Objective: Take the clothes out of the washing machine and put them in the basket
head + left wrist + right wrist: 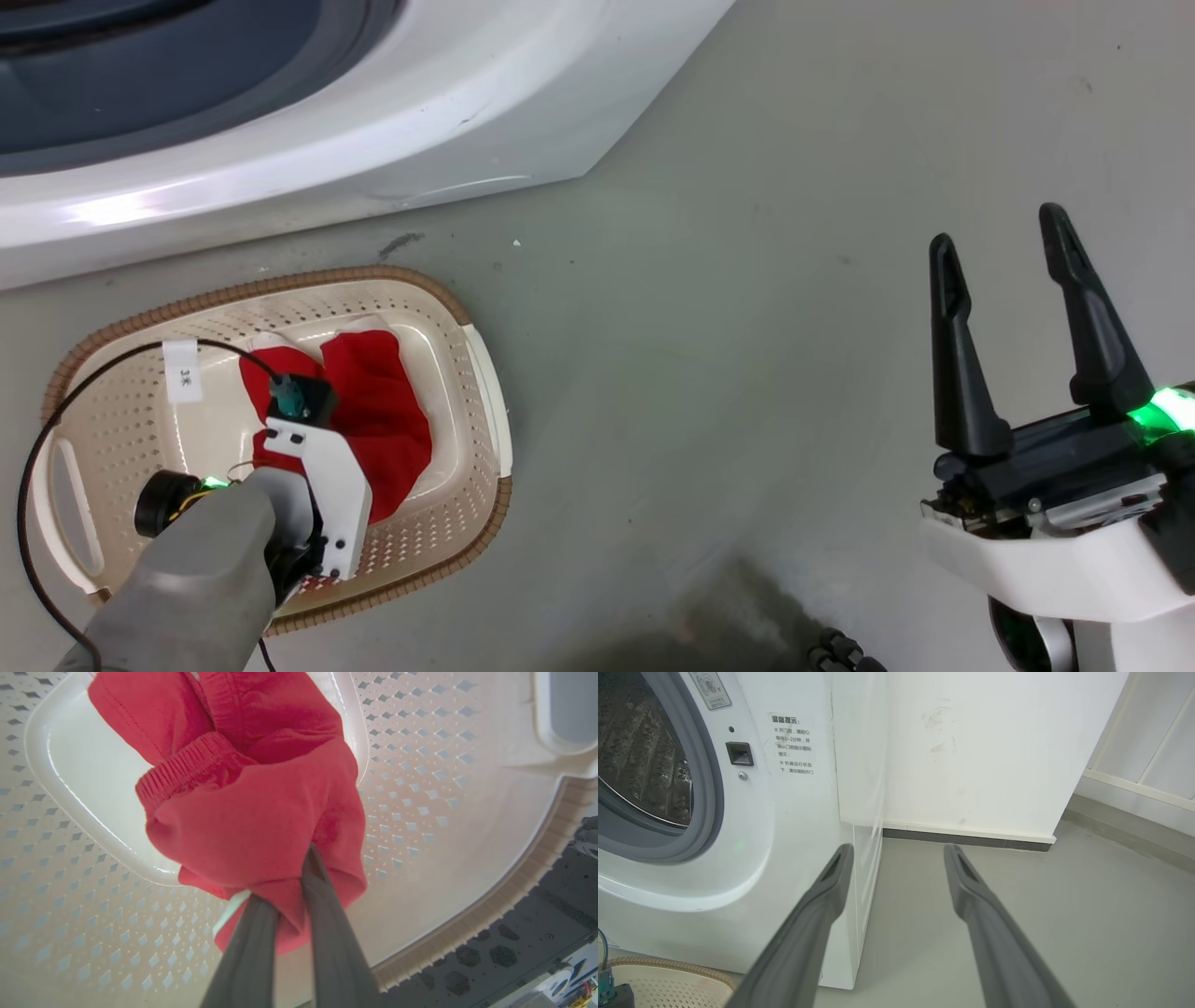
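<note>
Red clothes (387, 420) hang down into the cream perforated basket (467, 373) on the floor at the lower left of the head view. In the left wrist view my left gripper (292, 891) is shut on the red clothes (252, 812), its fingers pinching a bunched fold over the basket (420, 812) bottom. My left wrist covers part of the cloth in the head view. The white washing machine (392, 121) stands behind the basket, its grey seal and steel drum (640, 756) in the right wrist view. My right gripper (1004, 243) stands open over bare floor at the right, holding nothing.
Grey floor (747, 327) stretches between the basket and my right arm. A white wall with a dark skirting (971, 837) runs behind the washing machine's right side. A black cable (56, 429) loops over the basket's left part. My wheeled base (840, 653) shows at the bottom.
</note>
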Motion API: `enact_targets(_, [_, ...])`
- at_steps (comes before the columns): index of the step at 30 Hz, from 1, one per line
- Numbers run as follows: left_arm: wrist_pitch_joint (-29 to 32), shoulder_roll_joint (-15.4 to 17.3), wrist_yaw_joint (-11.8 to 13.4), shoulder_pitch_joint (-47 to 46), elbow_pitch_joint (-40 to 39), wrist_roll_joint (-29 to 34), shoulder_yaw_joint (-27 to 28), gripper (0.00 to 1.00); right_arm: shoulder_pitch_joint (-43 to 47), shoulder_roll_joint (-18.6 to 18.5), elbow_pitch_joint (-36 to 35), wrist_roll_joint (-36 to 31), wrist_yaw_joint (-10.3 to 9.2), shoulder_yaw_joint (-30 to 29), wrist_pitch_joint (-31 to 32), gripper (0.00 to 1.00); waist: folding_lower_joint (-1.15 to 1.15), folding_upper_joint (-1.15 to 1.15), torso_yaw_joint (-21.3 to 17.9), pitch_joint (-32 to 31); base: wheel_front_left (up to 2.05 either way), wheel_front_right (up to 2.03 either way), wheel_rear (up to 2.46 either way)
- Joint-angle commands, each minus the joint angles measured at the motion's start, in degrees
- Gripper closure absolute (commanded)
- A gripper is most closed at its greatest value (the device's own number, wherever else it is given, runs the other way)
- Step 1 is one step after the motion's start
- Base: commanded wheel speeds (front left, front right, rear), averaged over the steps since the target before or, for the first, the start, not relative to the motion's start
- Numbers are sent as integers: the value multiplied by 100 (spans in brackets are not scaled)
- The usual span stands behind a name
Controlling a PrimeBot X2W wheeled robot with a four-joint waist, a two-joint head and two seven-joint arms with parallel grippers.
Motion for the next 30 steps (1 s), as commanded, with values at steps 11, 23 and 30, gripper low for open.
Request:
enact_targets(11, [-5,-308,-34,-406,603,47,-181,100,-238,3,-124,0,-2,-81,-14,0,-1,0,28,323,0,0,0])
enact_targets(23, [-587,-459,-36,-237,765,9,-246,0,-122,3,10,-72,-2,37,-14,0,-1,0,152,-156,0,0,0])
enact_targets(30, [-1504,-584,-36,15,713,195,-425,0,90,2,136,-127,-2,105,-14,0,-1,0,274,-809,0,0,0])
